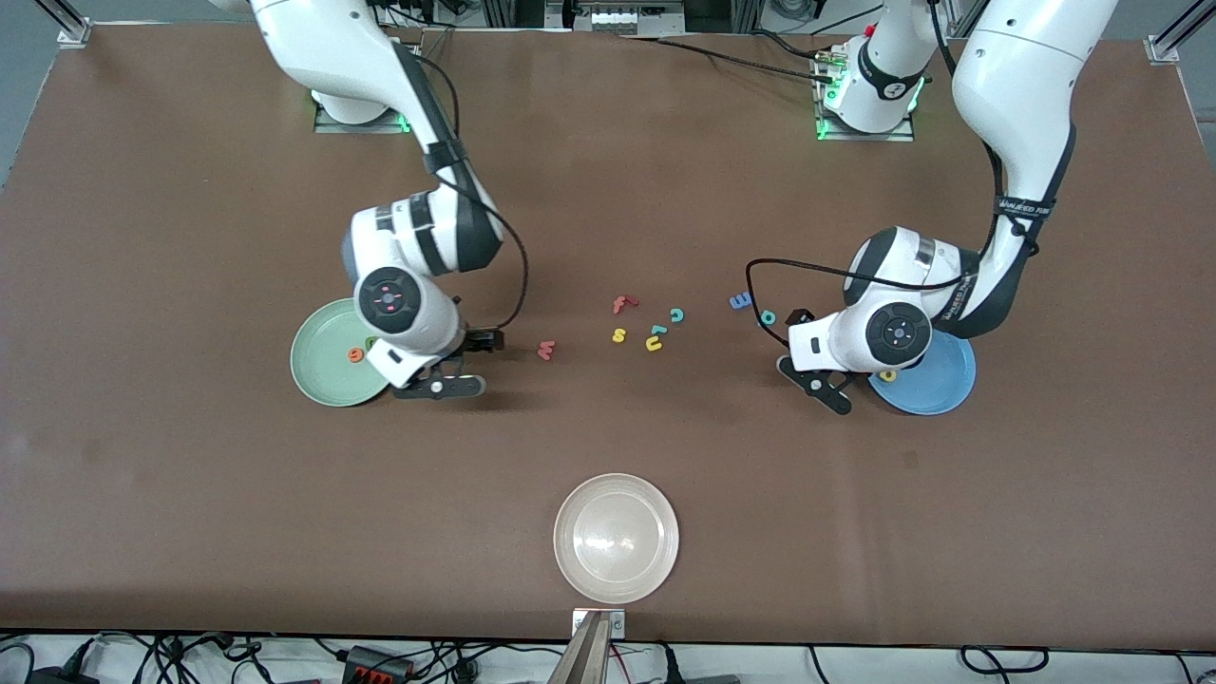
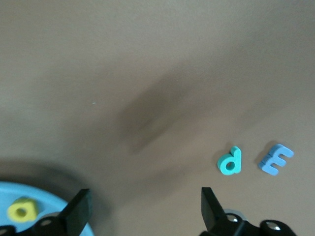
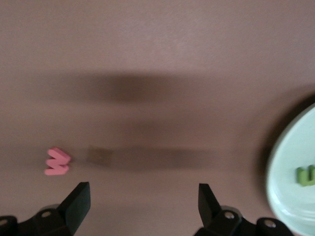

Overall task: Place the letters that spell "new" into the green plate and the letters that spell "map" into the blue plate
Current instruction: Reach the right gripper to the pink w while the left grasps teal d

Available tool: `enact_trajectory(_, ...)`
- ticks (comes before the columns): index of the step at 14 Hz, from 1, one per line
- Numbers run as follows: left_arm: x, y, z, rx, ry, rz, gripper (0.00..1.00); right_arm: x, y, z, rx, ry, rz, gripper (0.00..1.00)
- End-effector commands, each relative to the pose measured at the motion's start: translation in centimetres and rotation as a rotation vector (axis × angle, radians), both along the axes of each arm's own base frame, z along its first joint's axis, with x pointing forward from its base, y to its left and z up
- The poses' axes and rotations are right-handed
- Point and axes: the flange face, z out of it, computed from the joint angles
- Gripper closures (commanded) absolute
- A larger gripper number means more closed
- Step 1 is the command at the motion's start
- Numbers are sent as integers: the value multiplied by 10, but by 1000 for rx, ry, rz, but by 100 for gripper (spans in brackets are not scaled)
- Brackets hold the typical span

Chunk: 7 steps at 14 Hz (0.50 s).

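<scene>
Hovering open-jawed, both my grippers empty: right gripper (image 3: 139, 206) should pinch the light, squashy red-pink foam w (image 3: 57, 162) across its flat sides.

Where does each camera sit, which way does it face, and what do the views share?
Front: high across the table, facing both arms; shows green plate, blue plate, loose letters.
Left wrist: on the left arm, looking down past open left gripper at the p, m and the a in the blue plate.
Right wrist: on the right arm, looking down past open right gripper at the w, green plate with n.
Shared: front also shows the w, p and m.
</scene>
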Motion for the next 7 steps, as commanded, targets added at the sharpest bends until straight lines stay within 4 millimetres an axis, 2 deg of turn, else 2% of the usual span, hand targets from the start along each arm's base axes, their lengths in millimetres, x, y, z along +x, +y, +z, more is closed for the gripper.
enact_trajectory(1,-21,-22,-9,8,-19,-55,26,5,9,-7,3,-9,-116,7)
enact_trajectory(3,-28,-28,-12,30,-13,-2,29,0,22,-15,54,4,-193,13)
enact_trajectory(5,-43,-52,-15,34,-2,45,29,-10,37,-26,77,34,-252,29)
enact_trajectory(6,-47,-58,-17,45,-1,80,29,-17,48,-32,67,39,-254,34)
enact_trajectory(7,-54,-73,-17,54,-3,86,29,-18,51,-36,63,34,-262,38)
